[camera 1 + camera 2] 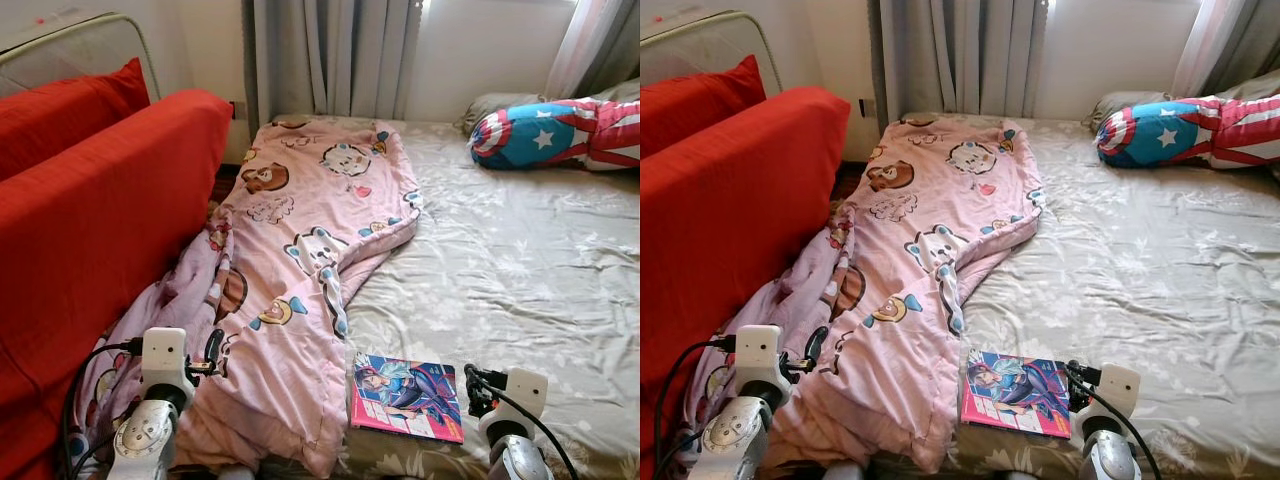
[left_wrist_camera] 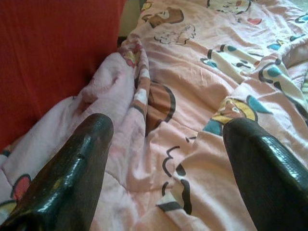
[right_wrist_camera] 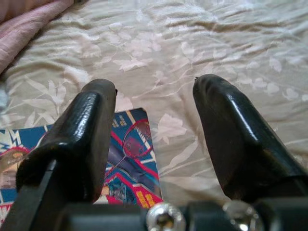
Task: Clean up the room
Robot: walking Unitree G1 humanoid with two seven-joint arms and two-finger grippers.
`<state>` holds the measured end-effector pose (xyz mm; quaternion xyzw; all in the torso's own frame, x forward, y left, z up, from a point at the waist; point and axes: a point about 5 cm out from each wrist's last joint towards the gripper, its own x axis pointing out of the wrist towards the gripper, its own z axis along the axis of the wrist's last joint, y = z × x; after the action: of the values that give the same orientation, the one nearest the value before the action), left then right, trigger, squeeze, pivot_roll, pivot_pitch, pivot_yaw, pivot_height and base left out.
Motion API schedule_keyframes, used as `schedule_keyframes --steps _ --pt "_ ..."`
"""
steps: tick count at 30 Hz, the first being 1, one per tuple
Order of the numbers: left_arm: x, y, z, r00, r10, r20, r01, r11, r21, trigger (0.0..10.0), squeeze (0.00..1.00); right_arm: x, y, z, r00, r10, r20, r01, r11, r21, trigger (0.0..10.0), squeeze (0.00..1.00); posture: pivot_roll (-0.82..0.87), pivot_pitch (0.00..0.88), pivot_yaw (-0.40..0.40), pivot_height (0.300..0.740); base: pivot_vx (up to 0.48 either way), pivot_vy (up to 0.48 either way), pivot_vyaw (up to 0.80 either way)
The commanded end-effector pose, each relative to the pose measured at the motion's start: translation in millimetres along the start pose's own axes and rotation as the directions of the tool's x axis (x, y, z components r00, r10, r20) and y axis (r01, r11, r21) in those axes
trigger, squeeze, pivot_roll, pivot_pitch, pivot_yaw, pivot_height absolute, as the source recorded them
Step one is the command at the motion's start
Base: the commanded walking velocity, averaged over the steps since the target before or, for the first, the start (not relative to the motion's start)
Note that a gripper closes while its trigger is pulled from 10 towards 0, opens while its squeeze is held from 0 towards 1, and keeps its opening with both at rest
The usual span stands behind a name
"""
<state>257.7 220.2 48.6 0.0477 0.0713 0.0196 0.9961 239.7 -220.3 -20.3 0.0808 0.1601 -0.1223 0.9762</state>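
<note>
Pink cartoon-print quilt (image 1: 300, 250) lies rumpled along the left side of the bed with the beige leaf-patterned sheet (image 1: 520, 270), its long axis running from the near edge away toward the grey curtains (image 1: 330, 55) at the far wall. Its left edge bunches against the red sofa (image 1: 90, 230). Near its right hem, a glossy blue-and-pink comic book (image 1: 408, 396) lies flat on the sheet. A red, white and blue star-patterned cushion (image 1: 555, 132) rests at the far right.

The left gripper (image 2: 163, 159) hovers over the quilt's near end, jaws spread wide and holding nothing; fabric lies directly ahead between them. The right gripper (image 3: 154, 139) is also wide open and empty, with the book's far right corner just beside its left finger. So the left arm looks nearer the quilt, the right nearer the book.
</note>
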Motion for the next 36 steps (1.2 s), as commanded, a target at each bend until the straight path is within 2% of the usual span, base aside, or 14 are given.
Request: schedule_keyframes --steps 1,7,14,22,28,36 --pt "0.4 0.1 0.1 1.0 0.006 -0.004 -0.006 1.0 0.003 10.0 0.0 2.3 -0.2 7.1 0.999 0.006 0.039 -0.006 1.0 0.013 10.0 0.0 0.1 0.0 -0.057 0.612 0.0 0.0 0.0" --pt "0.4 -1.0 1.1 1.0 0.005 0.0 -0.005 1.0 0.0 10.0 0.0 6.2 -1.1 10.0 1.0 0.003 0.027 -0.003 1.0 0.002 10.0 0.0 0.09 0.0 -0.051 0.612 0.0 0.0 0.0" --pt "-6.1 7.4 1.9 1.0 0.002 -0.011 -0.002 0.999 0.034 10.0 0.0 12.0 -3.7 7.2 0.998 -0.052 -0.042 0.057 0.992 0.109 10.0 0.0 0.13 0.029 -0.01 0.612 0.0 0.0 0.0" --pt "-2.0 6.4 1.7 1.0 -0.014 -0.025 0.016 0.999 0.052 10.0 0.0 17.8 -1.9 16.6 1.0 -0.024 -0.02 0.025 0.996 0.088 10.0 0.0 0.11 0.044 -0.007 0.612 0.0 -0.052 0.0" --pt "-4.6 3.3 1.5 0.999 -0.007 -0.032 0.009 0.999 0.044 10.0 0.0 12.8 0.1 6.6 0.999 0.001 -0.052 0.004 0.995 0.095 10.0 0.0 0.13 0.057 -0.024 0.612 0.0 -0.437 0.0" --pt "-17.5 3.8 -4.7 0.999 0.0 -0.053 0.002 0.999 0.045 10.0 0.0 8.9 2.6 -3.3 0.994 0.039 -0.099 -0.025 0.991 0.133 10.0 0.0 0.13 0.085 -0.016 0.612 0.0 0.0 0.0"
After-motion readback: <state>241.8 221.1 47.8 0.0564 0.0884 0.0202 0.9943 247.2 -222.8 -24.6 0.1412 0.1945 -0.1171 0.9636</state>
